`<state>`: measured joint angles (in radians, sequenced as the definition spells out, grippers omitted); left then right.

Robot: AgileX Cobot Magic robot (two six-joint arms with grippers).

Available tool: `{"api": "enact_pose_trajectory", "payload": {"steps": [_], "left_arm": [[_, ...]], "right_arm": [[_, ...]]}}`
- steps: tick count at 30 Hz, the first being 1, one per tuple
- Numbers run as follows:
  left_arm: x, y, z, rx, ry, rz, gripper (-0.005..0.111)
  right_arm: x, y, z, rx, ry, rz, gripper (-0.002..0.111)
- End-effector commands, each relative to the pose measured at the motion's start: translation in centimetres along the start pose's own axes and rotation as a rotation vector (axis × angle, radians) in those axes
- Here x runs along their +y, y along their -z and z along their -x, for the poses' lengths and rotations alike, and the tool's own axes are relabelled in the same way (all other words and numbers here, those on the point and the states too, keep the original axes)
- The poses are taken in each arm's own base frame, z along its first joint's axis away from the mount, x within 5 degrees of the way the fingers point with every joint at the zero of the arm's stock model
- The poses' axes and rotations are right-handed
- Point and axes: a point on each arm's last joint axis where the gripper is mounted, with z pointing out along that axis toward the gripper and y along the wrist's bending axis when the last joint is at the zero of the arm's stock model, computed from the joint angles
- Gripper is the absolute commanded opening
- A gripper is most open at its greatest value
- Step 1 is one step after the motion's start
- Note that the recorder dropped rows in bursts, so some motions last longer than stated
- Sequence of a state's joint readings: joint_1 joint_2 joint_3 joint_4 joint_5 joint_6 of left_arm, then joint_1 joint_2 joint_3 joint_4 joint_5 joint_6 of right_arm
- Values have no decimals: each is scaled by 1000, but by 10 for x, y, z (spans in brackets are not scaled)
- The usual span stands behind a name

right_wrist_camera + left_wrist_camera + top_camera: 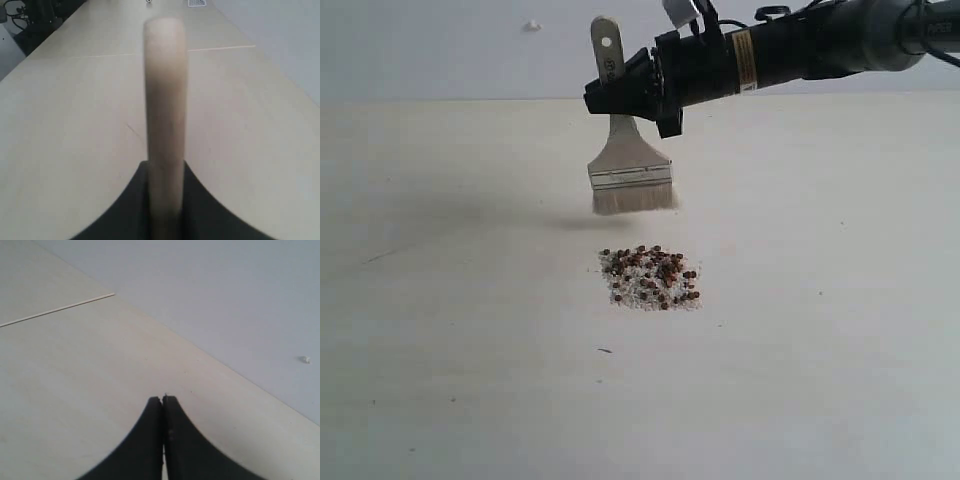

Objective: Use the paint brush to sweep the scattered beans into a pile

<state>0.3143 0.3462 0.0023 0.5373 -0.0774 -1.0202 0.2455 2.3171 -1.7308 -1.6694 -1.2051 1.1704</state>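
The beans (pixel 650 277) lie in one compact pile on the pale table, dark reddish-brown among whitish grains. Behind the pile hangs the paint brush (pixel 630 170), upright, bristles down and just above the table, handle end up. My right gripper (pixel 625 95) is shut on its wooden handle; in the right wrist view the handle (pixel 165 100) runs out from between the black fingers (pixel 132 200), and the right gripper (pixel 165 167) clamps it on both sides. My left gripper (pixel 163 399) is shut with nothing in it, over bare table, and does not show in the exterior view.
The pale table (pixel 470 300) spreads round the pile, with a small dark speck (pixel 605 350) in front of it. A wall (pixel 440 50) stands behind the table's far edge. A seam line (pixel 55 310) crosses the table in the left wrist view.
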Motion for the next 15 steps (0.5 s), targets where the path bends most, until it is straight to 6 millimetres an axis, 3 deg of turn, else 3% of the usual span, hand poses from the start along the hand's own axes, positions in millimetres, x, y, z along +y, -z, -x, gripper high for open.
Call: {"api": "enact_pose_trajectory", "payload": {"steps": [1,5,9,13,15], "left_arm": [[-1,1,1,-10,1,-5,0],[-1,1,1,-10,1,-5,0],[-1,1,1,-10,1,-5,0],[-1,1,1,-10,1,-5,0],[-1,1,1,-10,1,-5,0]], "right_arm": [[-4,-4,-9,-5,-16,16,0],[-4,-6,-9,-24,-29,13,0],[-9,-3,8,-161,-50,-49,0],[-13,1,24,-278,-170,-91,0],[-17,-3,23,-252,-254,-154,0]]}}
